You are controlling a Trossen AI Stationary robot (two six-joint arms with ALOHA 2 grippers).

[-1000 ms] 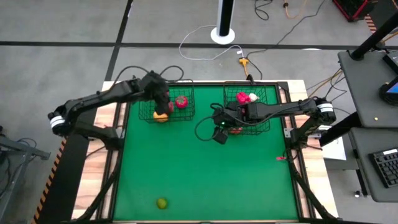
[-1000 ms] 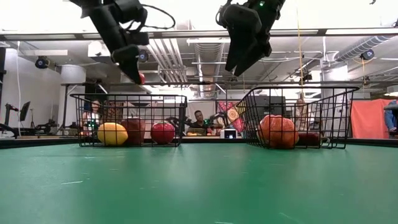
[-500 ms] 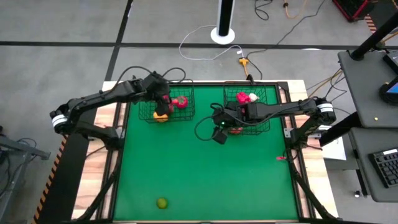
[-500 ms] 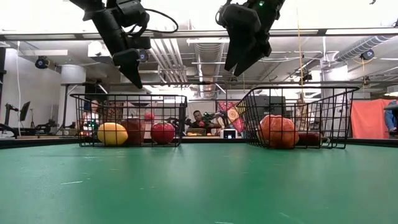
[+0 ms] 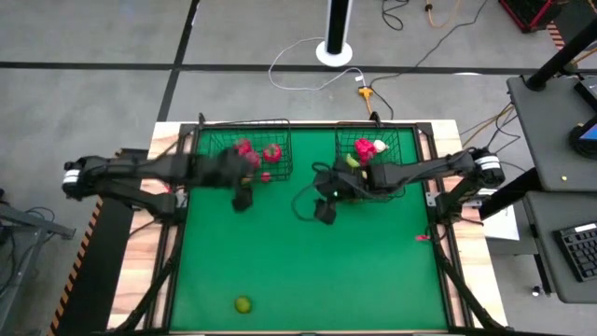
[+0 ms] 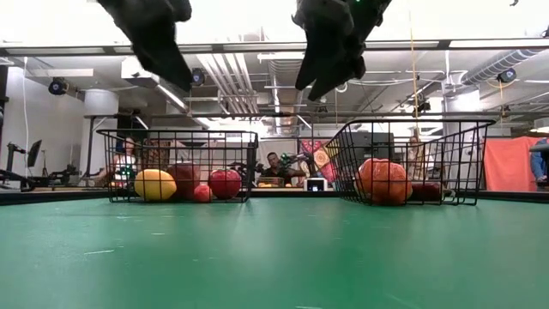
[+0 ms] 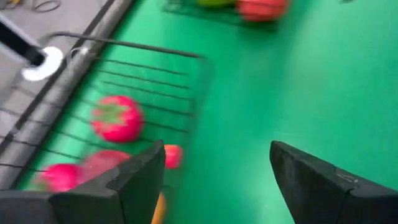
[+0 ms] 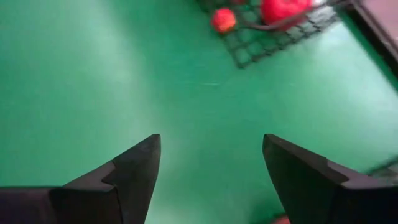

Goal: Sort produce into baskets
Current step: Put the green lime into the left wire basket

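Two black wire baskets stand at the table's far side. The left basket (image 5: 216, 154) holds a red tomato (image 7: 116, 118), pink pieces and a small red piece (image 7: 172, 155) that lies on its floor. The right basket (image 5: 403, 149) holds red, white and green produce. A green lime (image 5: 242, 304) lies alone near the table's near edge. My left gripper (image 7: 214, 149) hangs open and empty just on the near side of the left basket. My right gripper (image 8: 211, 140) hangs open and empty over the green mat beside the right basket's near left corner.
The green mat (image 5: 308, 271) between the baskets and the near edge carries only the lime. In the low view both grippers hang well above the basket rims (image 6: 178, 131). A small red scrap (image 5: 422, 237) lies at the table's right edge.
My left gripper has opened over the left basket and let go of a small red piece, which fell and now lies on the basket's floor. The gripper then swung out of the basket toward the table's near edge. My right gripper has stayed about where it was.
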